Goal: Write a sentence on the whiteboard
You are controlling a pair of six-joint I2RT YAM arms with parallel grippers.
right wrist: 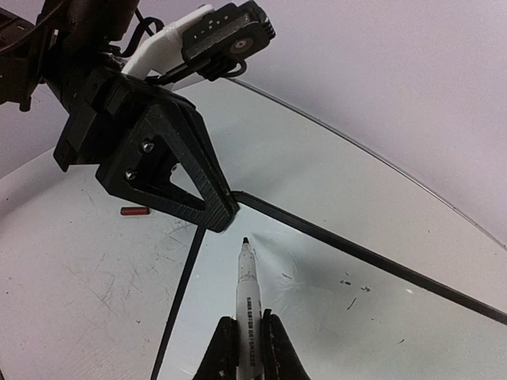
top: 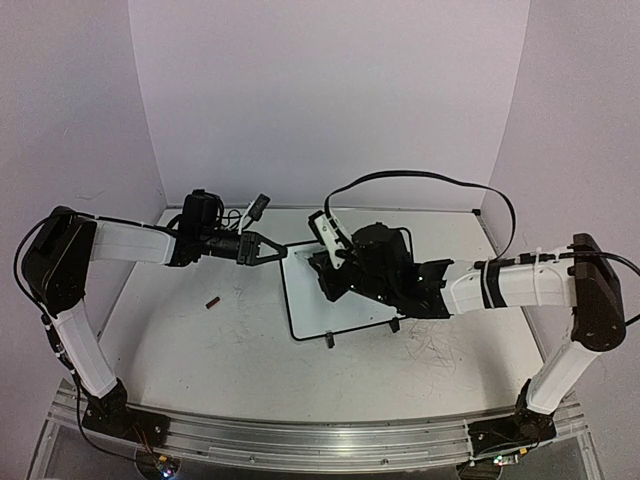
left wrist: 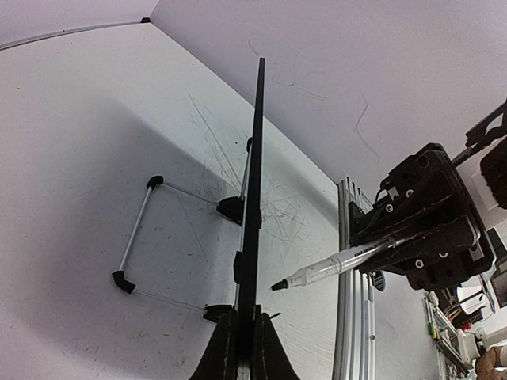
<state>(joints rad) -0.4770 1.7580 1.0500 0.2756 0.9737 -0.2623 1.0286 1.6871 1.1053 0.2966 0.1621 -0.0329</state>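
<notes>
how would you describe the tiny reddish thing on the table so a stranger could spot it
Start at the big white tabletop and find the black-framed whiteboard near its middle. To the board's left, nearer the arm bases than the left end effector that pinches the board's corner, lies a short reddish-brown stub. It is the only reddish thing on the tabletop.

White tabletop [top: 220, 350], top view: scuffed, w/ dense grey scribble marks [top: 435, 352] at near right. Whiteboard [top: 310, 300] sits approx. centre, black feet toward near edge. Small red-brown cylindrical piece [top: 213, 301] lies left of board, apart from it. Aluminium rail [top: 330, 440] runs along near edge.
</notes>
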